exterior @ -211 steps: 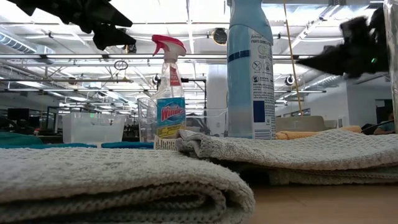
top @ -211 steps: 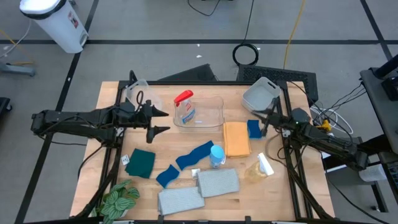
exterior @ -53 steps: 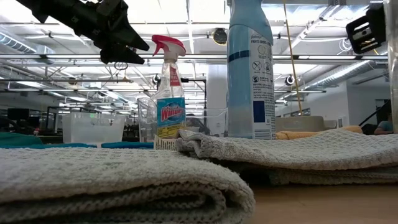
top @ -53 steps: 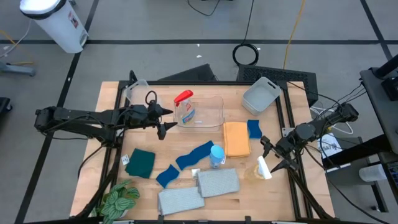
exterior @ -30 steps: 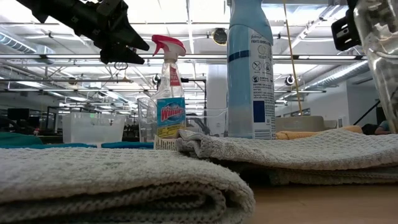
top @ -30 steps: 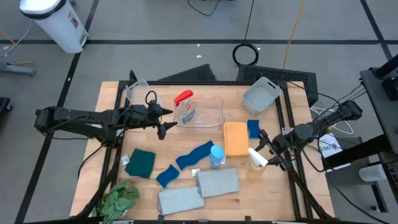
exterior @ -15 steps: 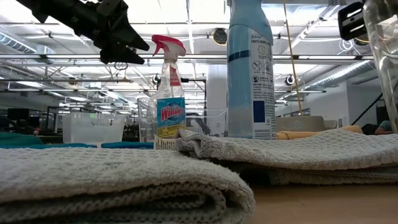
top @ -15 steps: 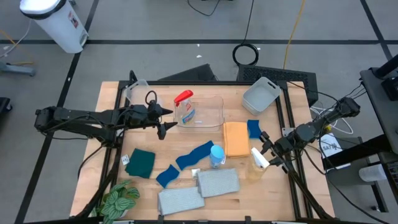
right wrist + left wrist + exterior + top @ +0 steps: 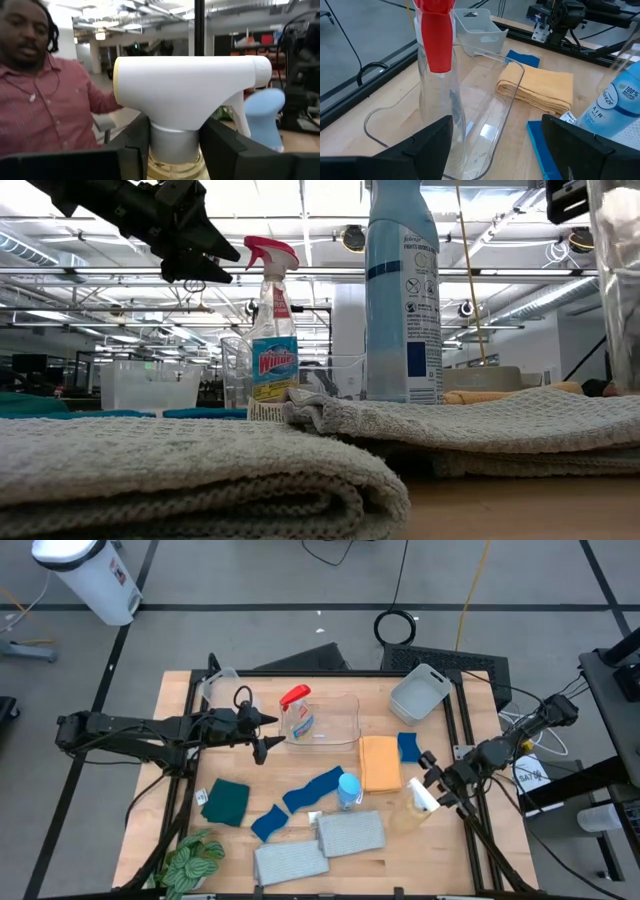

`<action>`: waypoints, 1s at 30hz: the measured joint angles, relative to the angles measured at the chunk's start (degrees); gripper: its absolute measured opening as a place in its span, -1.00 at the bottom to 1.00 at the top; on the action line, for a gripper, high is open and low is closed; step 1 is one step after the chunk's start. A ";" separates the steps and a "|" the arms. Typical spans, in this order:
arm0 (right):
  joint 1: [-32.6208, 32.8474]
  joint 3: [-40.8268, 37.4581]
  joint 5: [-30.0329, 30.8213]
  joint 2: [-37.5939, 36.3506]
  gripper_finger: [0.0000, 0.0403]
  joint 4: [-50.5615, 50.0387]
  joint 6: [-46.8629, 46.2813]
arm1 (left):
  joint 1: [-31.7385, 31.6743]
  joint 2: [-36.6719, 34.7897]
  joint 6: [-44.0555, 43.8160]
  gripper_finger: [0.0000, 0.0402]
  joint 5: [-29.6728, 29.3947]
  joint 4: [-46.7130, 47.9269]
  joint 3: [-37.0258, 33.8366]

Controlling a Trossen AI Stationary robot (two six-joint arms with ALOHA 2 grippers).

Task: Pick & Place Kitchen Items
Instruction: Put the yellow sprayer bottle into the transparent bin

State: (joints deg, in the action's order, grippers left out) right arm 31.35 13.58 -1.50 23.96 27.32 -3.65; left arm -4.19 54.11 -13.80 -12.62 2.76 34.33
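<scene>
My right gripper is at the table's right side, shut on the white-trigger bottle of yellow liquid, which stands upright at the right edge of the low view. My left gripper hangs open in the air just left of the red-trigger bottle. That bottle stands on its base in a clear tub. The blue-capped bottle stands upright mid-table beside a grey folded towel. My right gripper pinches the white-trigger bottle's neck, just under the white spray head, one finger on each side. The fingers come about level from the table's right side. The bottle is upright. The grey towel hides its base, so I cannot tell if it is lifted.
An orange folded cloth and a blue sponge lie left of my right gripper. A blue cloth, teal cloth, second grey towel and plant lie nearer. A grey tub stands far right. A person sits beyond the table.
My right gripper has tipped its fingers upward with the white-trigger bottle in them. The bottle leaned over a second ago and now stands upright. It has stayed at about the same spot on the table.
</scene>
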 joint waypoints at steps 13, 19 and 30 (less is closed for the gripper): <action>0.00 0.02 7.58 0.03 -0.44 5.67 1.97 | 0.01 0.00 0.06 0.53 0.02 0.00 0.00; -0.03 0.03 17.31 0.11 -0.48 6.76 8.30 | 0.01 0.00 0.06 0.53 0.02 0.00 0.00; -2.03 0.04 21.15 0.10 -0.48 9.82 16.80 | 0.00 0.00 0.04 0.53 0.02 0.00 0.00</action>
State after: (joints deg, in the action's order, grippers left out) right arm 29.32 13.63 19.65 24.05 37.15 13.15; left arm -4.19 54.11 -13.76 -12.60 2.76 34.33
